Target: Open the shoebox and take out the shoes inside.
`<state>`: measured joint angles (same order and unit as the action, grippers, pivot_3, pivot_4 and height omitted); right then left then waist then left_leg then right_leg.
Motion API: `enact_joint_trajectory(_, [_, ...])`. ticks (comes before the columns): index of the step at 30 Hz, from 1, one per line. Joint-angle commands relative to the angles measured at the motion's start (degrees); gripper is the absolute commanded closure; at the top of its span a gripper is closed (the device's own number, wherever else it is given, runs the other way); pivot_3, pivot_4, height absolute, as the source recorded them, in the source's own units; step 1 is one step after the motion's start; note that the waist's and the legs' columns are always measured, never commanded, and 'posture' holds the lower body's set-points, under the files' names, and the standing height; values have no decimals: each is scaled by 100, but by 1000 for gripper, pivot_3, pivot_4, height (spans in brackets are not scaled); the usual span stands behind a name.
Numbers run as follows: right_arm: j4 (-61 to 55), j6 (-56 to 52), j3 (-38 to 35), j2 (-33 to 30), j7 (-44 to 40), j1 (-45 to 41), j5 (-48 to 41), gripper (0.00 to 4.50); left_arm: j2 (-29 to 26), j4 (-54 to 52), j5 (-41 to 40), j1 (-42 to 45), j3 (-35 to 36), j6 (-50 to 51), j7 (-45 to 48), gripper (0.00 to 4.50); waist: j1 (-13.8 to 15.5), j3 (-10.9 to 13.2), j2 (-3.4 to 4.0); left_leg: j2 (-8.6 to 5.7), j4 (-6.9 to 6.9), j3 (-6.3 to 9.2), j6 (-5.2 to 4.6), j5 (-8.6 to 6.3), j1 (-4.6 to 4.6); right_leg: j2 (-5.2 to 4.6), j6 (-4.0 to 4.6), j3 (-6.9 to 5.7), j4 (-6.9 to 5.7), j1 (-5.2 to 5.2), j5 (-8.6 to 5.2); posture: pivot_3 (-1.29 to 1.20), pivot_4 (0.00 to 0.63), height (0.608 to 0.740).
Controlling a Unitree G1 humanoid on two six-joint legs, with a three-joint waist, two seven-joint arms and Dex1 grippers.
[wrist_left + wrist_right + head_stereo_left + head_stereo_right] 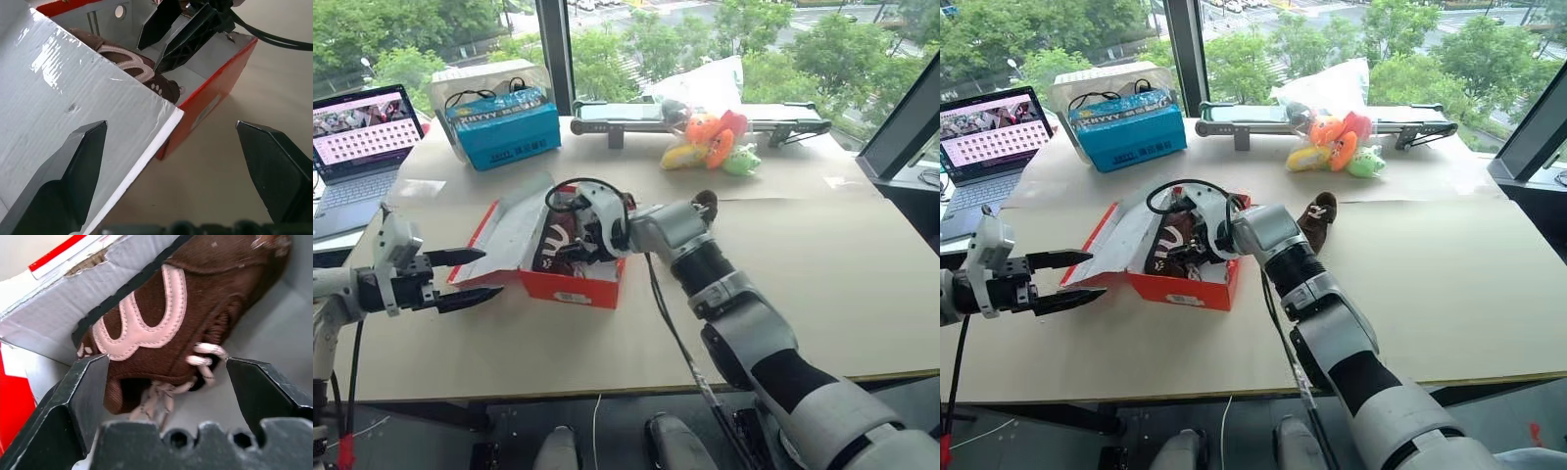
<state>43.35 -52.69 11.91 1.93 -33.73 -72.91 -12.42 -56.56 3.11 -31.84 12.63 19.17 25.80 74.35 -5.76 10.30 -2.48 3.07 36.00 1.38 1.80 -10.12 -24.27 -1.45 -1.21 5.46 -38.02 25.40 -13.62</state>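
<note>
While the left gripper [465, 278] hangs with its jaws spread at the near-left corner of the shoebox [570, 285], just beside the raised lid [514, 233] and gripping nothing, that flap looks free to drop. Inside the box, the right gripper [166, 377] sits wide open around the brown shoe [161, 323]; I'd guess it could pinch only the laces [203, 363] and lose it. Its cable [579, 184] might snag the box wall. To the right of the box, the other shoe [1316, 217] already lies out on the table [822, 245].
</note>
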Motion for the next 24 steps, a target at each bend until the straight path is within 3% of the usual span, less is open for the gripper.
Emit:
enact_joint_trajectory(1, [562,455,-437,225,75,-426,-77,29,-52,-215,-127,-54,241,-35,-26,0,0,0,0,0,0,0,0,0,1,0,0,0,0,0,0,0,150,736])
enact_joint_trajectory(11, [2203,1578,-998,482,381,-602,125,29,-80,-376,-144,-146,280,59,-64,0,-14,0,0,1,-1,3,0,0,5,2,0,-3,0,-4,0,0,150,736])
enact_joint_trajectory(21, [2831,2062,-1202,489,475,-353,303,29,-136,-523,-191,-312,392,118,-123,0,-35,-1,-1,1,0,5,0,0,42,2,-26,-3,-4,-37,-15,0,150,736])
enact_joint_trajectory(22, [2855,2079,-1220,494,474,-345,306,533,-153,-529,-181,-334,396,113,-121,0,-36,-1,-1,1,0,4,0,0,47,2,-26,-3,-4,-42,-15,0,150,736])
enact_joint_trajectory(24, [2887,2106,-1240,503,463,-342,312,1085,-168,-530,-188,-353,406,115,-129,0,-34,-1,-1,0,1,5,0,0,55,2,-26,-3,-5,-49,-15,0,150,736])
